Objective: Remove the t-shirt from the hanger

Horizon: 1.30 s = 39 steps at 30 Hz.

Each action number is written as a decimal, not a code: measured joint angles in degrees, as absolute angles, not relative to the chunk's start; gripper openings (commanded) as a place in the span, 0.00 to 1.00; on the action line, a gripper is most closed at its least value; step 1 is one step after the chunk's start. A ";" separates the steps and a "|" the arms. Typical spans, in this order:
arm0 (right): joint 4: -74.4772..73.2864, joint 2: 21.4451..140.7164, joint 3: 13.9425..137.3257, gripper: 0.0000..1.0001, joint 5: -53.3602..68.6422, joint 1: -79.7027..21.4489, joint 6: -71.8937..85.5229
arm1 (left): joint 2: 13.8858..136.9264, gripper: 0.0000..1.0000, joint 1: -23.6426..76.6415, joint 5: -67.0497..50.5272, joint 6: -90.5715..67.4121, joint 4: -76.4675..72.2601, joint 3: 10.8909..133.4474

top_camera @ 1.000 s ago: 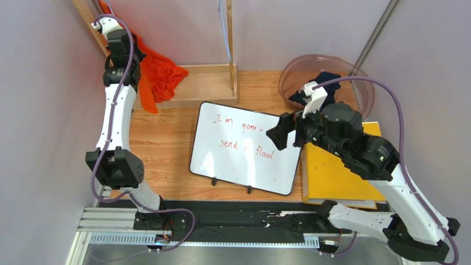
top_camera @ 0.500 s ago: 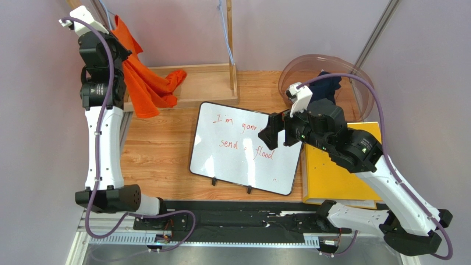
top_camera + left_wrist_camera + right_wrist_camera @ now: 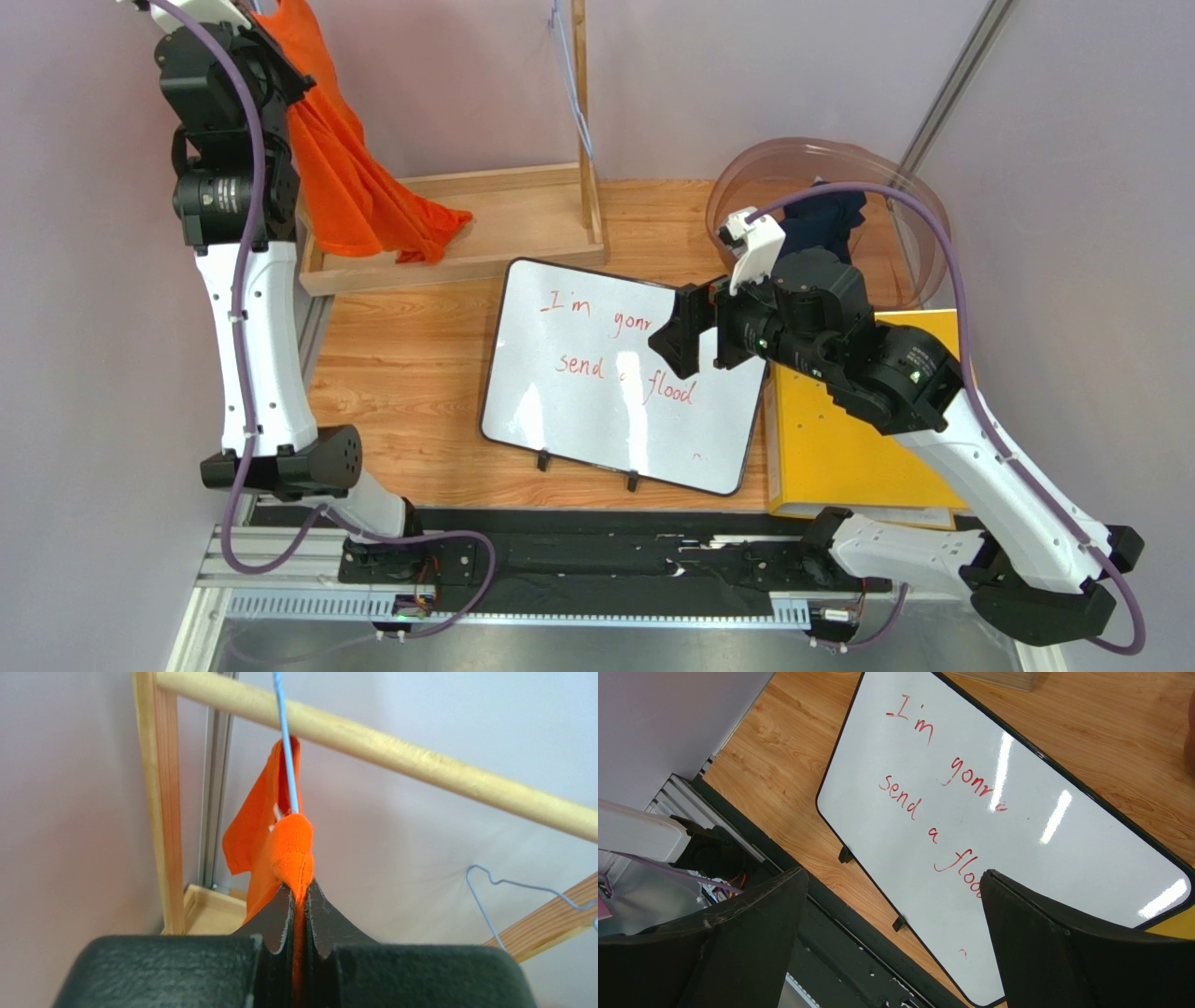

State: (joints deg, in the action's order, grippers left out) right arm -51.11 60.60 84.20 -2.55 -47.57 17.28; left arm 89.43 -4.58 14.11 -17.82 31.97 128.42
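- The wooden table (image 3: 407, 364) shows a light plank grain, and a black rail (image 3: 603, 553) runs along its near edge.
- A whiteboard (image 3: 617, 378) lies flat near the middle, turned askew. It has red handwriting on its face and two small black clips on its near edge.
- A yellow binder (image 3: 842, 455) lies flat just right of the whiteboard, against its right edge.
- A clear round plastic tub (image 3: 919, 224) sits at the far right with a dark cloth (image 3: 828, 217) inside.
- A wooden rack base (image 3: 519, 210) rests at the far left.
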 measured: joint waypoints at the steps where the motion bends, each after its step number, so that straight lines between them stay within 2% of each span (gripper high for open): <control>1: -51.11 60.60 84.20 1.00 -2.59 -47.57 17.28 | 90.80 0.00 -4.58 14.00 -17.63 32.69 130.85; 4: -51.11 60.60 84.20 1.00 -2.74 -47.57 17.28 | 94.02 0.00 -4.60 13.78 -17.19 34.76 136.68; 8: -51.11 60.62 84.20 1.00 -3.03 -47.57 17.26 | 93.86 0.00 -4.64 13.21 -17.21 35.48 137.12; 17: -50.83 61.84 84.14 1.00 -2.94 -47.57 17.23 | 83.66 0.00 -4.64 11.57 -17.17 33.08 129.21; 26: -48.82 61.84 82.59 1.00 -2.57 -47.57 17.23 | 65.39 0.00 -4.64 10.79 -17.23 28.67 110.69; 31: -47.97 62.78 82.28 1.00 -1.91 -47.57 17.12 | 58.50 0.00 -4.64 10.13 -17.23 30.87 103.68; 39: -42.48 69.32 83.09 1.00 2.46 -47.62 17.04 | 49.93 0.00 -4.62 0.73 -16.69 36.32 95.44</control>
